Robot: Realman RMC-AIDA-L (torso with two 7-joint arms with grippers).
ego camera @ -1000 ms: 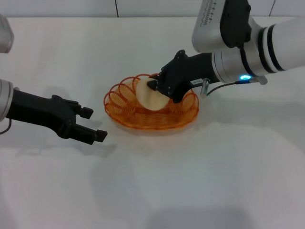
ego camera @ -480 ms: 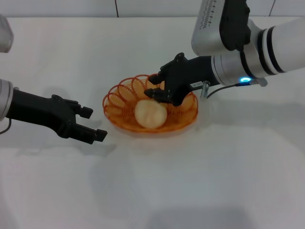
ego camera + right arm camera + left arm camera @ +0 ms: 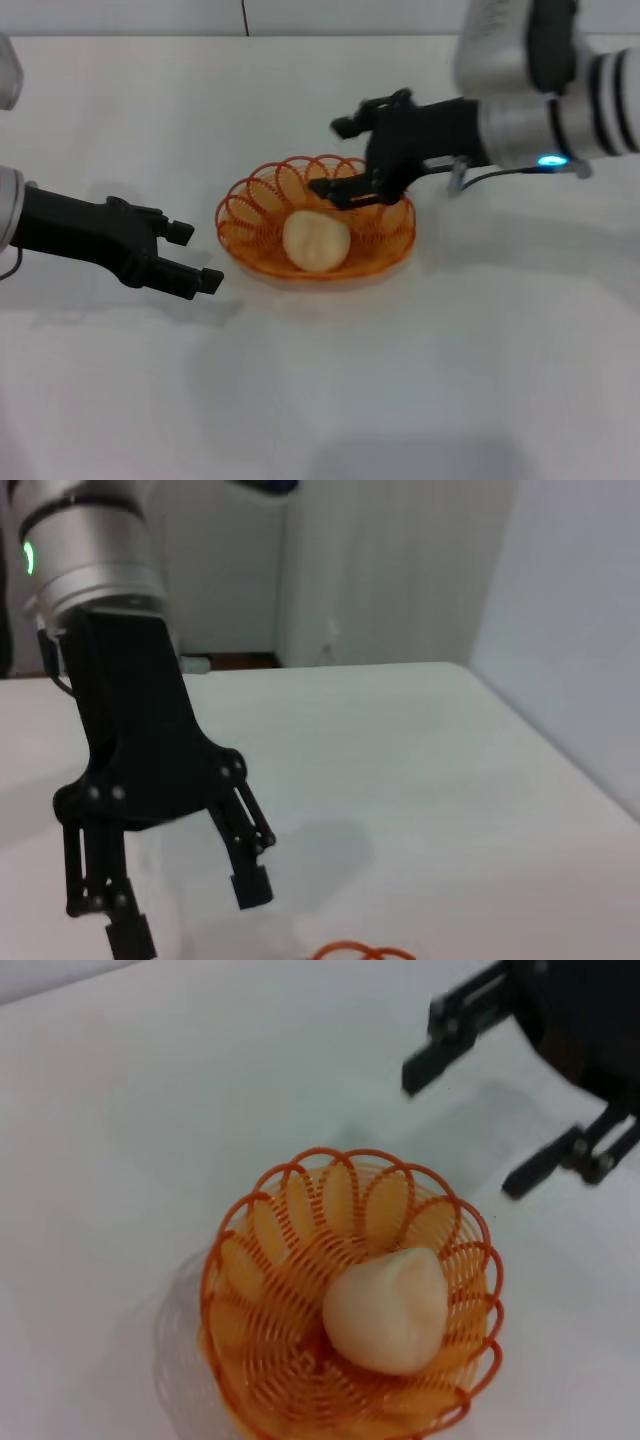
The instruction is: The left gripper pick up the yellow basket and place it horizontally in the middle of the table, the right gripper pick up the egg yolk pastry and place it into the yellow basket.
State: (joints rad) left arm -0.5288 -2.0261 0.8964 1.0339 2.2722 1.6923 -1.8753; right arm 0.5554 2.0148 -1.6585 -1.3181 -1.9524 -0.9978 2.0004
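Note:
The yellow basket stands in the middle of the table, and the egg yolk pastry lies inside it. My right gripper is open and empty, hovering just above the basket's far rim, clear of the pastry. My left gripper is open and empty, low over the table a little to the left of the basket. The left wrist view shows the basket, the pastry and the open right gripper beyond them. The right wrist view shows the open left gripper and a bit of basket rim.
The white table stretches around the basket. A cable and small metal part hang from the right arm, to the right of the basket. A wall edge runs along the table's far side.
The right gripper opened and let the pastry drop into the basket. It then lifted and drew back to the right. The left arm has not moved.

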